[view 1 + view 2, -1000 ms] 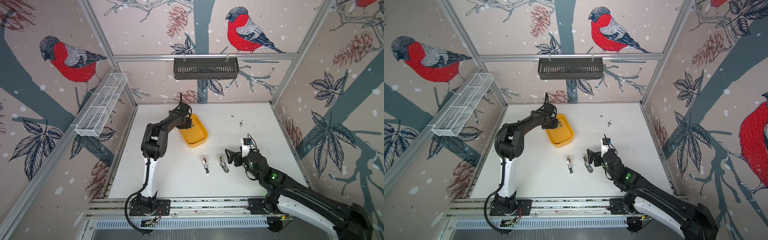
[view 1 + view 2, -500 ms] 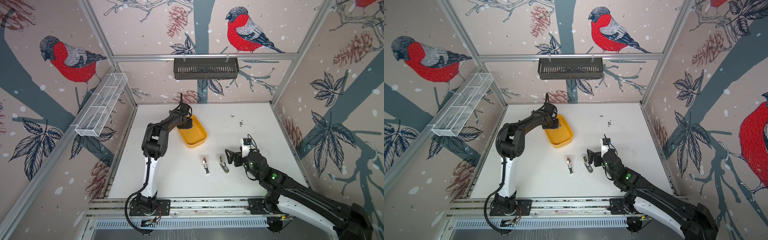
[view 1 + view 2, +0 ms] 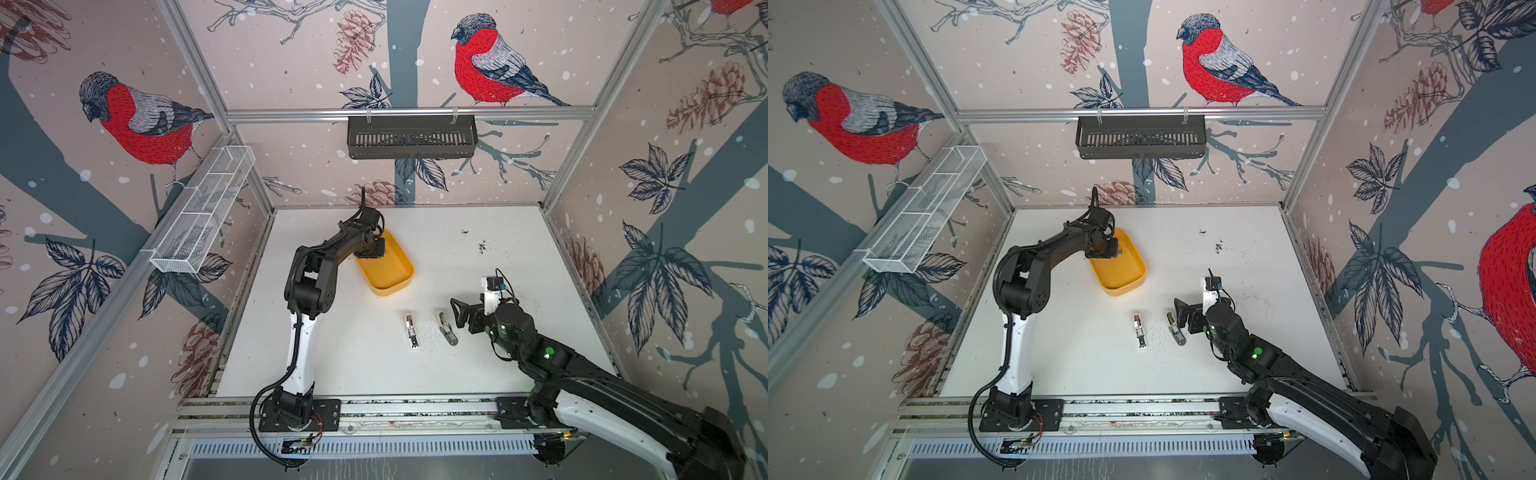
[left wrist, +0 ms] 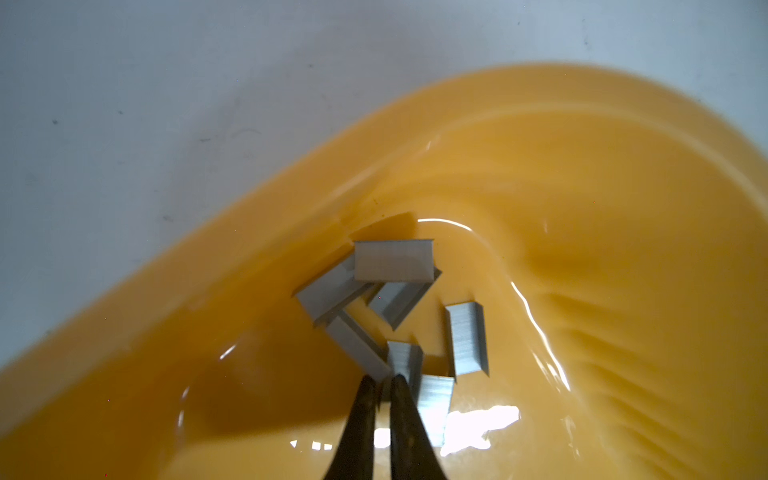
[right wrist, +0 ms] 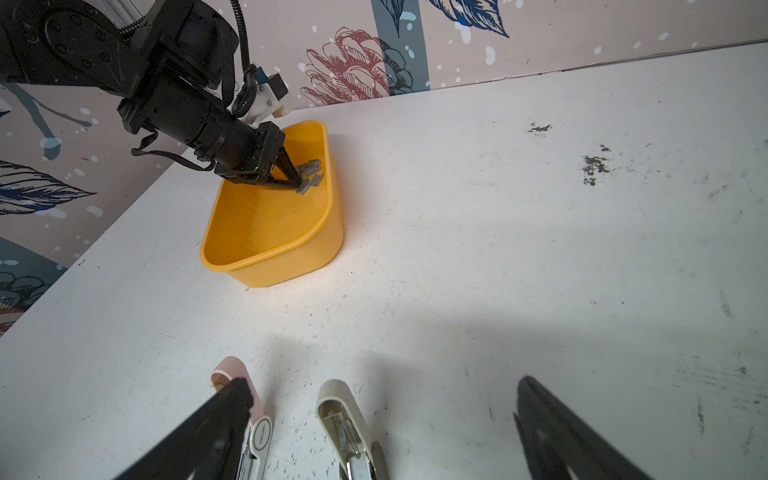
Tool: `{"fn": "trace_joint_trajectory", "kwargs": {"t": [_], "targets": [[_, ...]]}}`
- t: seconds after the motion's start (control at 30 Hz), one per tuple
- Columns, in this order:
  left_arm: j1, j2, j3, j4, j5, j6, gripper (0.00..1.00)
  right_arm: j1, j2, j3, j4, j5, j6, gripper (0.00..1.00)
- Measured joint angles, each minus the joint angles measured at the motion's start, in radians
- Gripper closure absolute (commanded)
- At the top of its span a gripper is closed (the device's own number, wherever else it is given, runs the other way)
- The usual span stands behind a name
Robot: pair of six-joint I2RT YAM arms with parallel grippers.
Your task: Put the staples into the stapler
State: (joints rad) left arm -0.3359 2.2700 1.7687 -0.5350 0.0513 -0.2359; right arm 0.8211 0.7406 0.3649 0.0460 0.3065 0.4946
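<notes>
- A white desk [image 3: 519, 266] carries a yellow tray [image 3: 390, 289], and nearer the front two small staplers lie side by side but apart.
- The pink stapler [image 3: 411, 331] and the cream stapler [image 3: 448, 329] both lie opened. In the right wrist view the cream one [image 5: 340, 415] shows its inner metal channel.
- Fine dark specks [image 3: 430, 338] are scattered on the desk between the two staplers, and a darker smudge [image 3: 482, 247] lies further back.
- A black slotted basket [image 3: 411, 137] hangs on the back wall and a white wire basket [image 3: 203, 216] on the left wall, both well clear of the desk.
- The staples [image 4: 395, 266] are several short grey strips heaped loosely, some overlapping, on the tray floor at its far end, close under the curved tray wall [image 4: 582, 166].
- In both top views the left arm's wrist covers that end of the tray and hides the strips.
- The left fingers [image 4: 361, 424] reach down into the tray, almost together with only a thin slit between them. Their tips touch the nearest strips of the heap. Whether a strip is pinched cannot be told.
- The right fingers [image 5: 208, 432] stand wide apart and hold nothing. They are raised well over the desk just beside the cream stapler, and one finger overlaps the pink stapler [image 5: 257, 428] in the wrist view.
</notes>
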Motion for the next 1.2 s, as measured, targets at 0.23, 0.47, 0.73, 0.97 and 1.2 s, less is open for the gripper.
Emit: {"fn": "trace_joint_trajectory", "kwargs": {"t": [0.23, 0.47, 0.73, 0.97, 1.2], "targets": [[-0.004, 0.002, 0.001, 0.000, -0.007, 0.000, 0.99, -0.003, 0.000, -0.004, 0.000, 0.000, 0.000, 0.00], [-0.008, -0.017, 0.001, -0.013, -0.026, -0.001, 1.00, -0.004, -0.001, -0.004, 0.000, 0.000, 0.000, 0.00], [-0.022, -0.178, -0.096, -0.003, -0.024, -0.015, 1.00, -0.006, -0.014, 0.008, -0.003, -0.020, 0.005, 0.05], [-0.025, -0.319, -0.215, 0.008, 0.031, -0.030, 1.00, -0.014, -0.025, 0.031, -0.004, -0.071, 0.029, 0.07], [-0.026, -0.225, -0.146, 0.000, 0.047, -0.082, 0.77, -0.018, 0.000, 0.038, -0.003, -0.093, 0.033, 0.07]]}}
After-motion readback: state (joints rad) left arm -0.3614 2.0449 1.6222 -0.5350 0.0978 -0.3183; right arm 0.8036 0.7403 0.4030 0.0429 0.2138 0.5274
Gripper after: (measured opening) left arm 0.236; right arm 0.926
